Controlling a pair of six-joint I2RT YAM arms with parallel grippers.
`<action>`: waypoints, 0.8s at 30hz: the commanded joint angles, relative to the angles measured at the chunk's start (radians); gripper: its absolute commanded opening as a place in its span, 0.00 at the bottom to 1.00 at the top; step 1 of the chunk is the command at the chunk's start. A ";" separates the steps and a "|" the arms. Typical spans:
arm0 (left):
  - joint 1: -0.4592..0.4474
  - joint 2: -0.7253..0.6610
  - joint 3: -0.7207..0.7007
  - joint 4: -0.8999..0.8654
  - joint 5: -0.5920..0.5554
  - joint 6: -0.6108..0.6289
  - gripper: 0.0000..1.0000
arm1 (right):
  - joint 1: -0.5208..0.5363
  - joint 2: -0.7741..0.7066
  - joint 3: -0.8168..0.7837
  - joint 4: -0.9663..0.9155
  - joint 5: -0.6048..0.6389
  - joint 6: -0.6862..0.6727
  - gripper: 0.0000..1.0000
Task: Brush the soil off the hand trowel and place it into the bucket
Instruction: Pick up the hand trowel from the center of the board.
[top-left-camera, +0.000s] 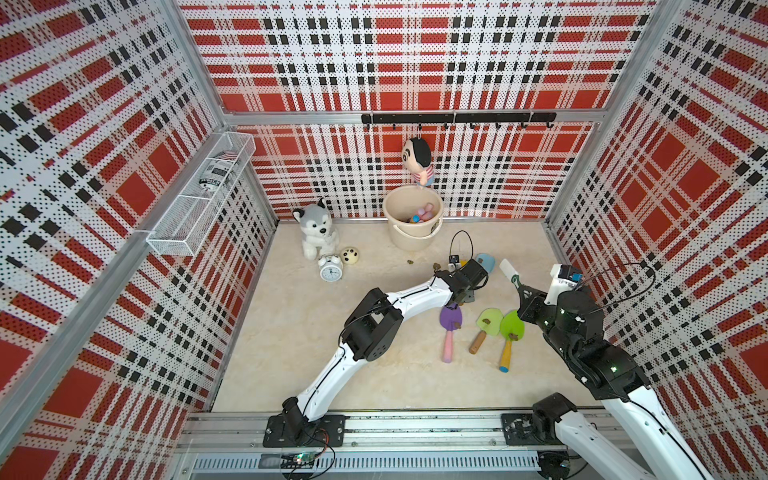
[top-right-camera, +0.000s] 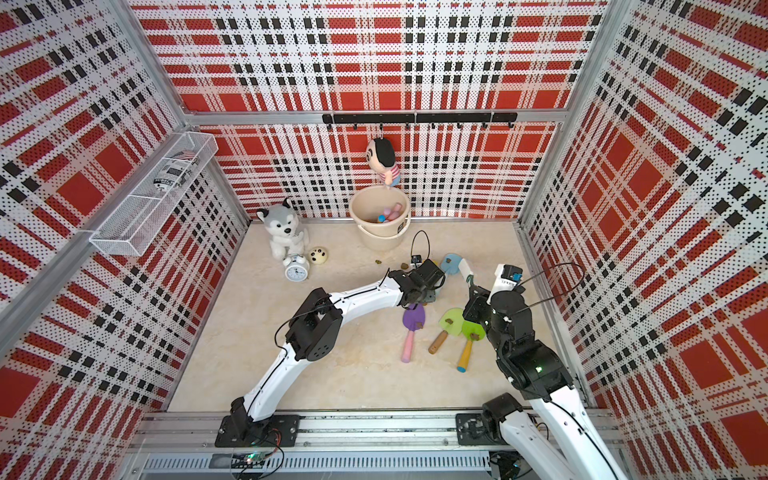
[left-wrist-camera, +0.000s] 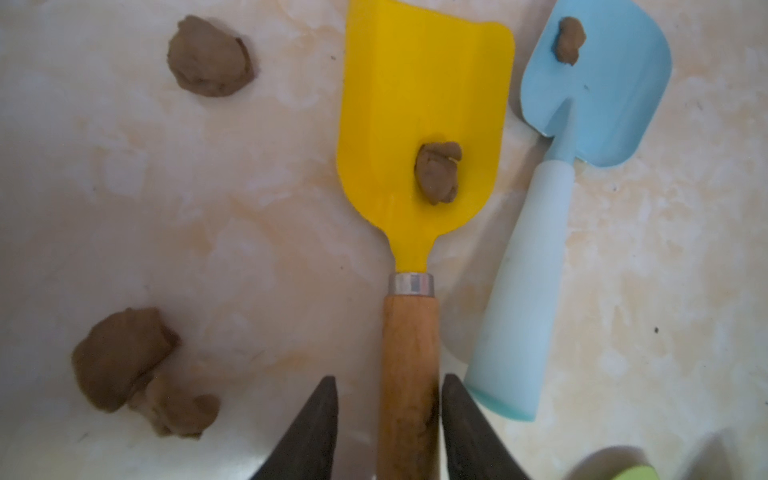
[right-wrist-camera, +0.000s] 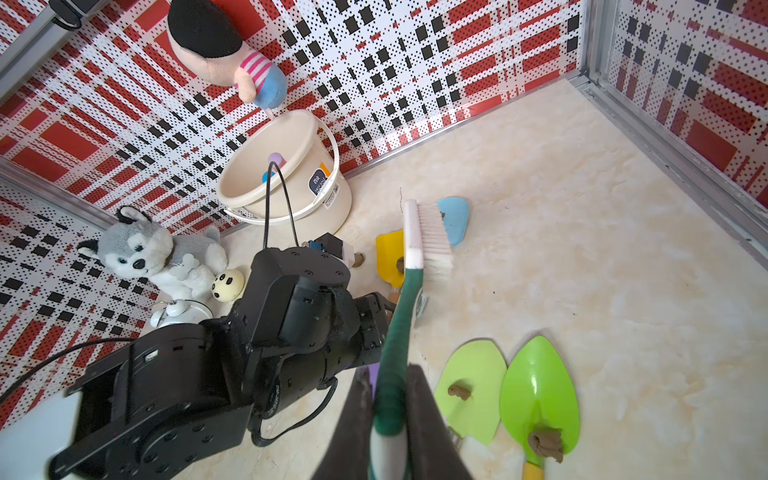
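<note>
A yellow hand trowel (left-wrist-camera: 424, 104) with a wooden handle (left-wrist-camera: 409, 332) lies on the floor, a lump of soil (left-wrist-camera: 438, 172) on its blade. My left gripper (left-wrist-camera: 388, 386) straddles that handle, open: one finger touches it, a gap shows at the other. My right gripper (right-wrist-camera: 386, 374) is shut on the green handle of a white-bristled brush (right-wrist-camera: 432, 237), whose head (top-left-camera: 508, 268) hangs beside the blue trowel (top-left-camera: 484, 262). The cream bucket (top-left-camera: 409, 241) stands at the back wall, trowel handles showing inside. In both top views my left arm hides most of the yellow trowel.
Purple (top-left-camera: 451, 320), pale green (top-left-camera: 488, 322) and green (top-left-camera: 511, 326) trowels lie in front, each bearing soil. Loose lumps (left-wrist-camera: 208, 56) lie on the floor. A husky plush (top-left-camera: 316, 226), alarm clock (top-left-camera: 331, 272) and spotted ball (top-left-camera: 350, 254) sit back left. A doll (top-left-camera: 419, 160) hangs above the bucket.
</note>
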 joint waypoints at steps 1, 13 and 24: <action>0.005 0.028 0.032 -0.019 0.004 0.034 0.44 | -0.006 -0.008 0.023 0.018 0.011 -0.011 0.00; 0.025 0.075 0.095 -0.067 0.019 0.090 0.33 | -0.007 -0.015 0.027 0.010 0.014 -0.008 0.00; 0.042 0.011 0.113 -0.085 0.059 0.113 0.14 | -0.006 -0.013 0.029 0.015 0.010 0.002 0.00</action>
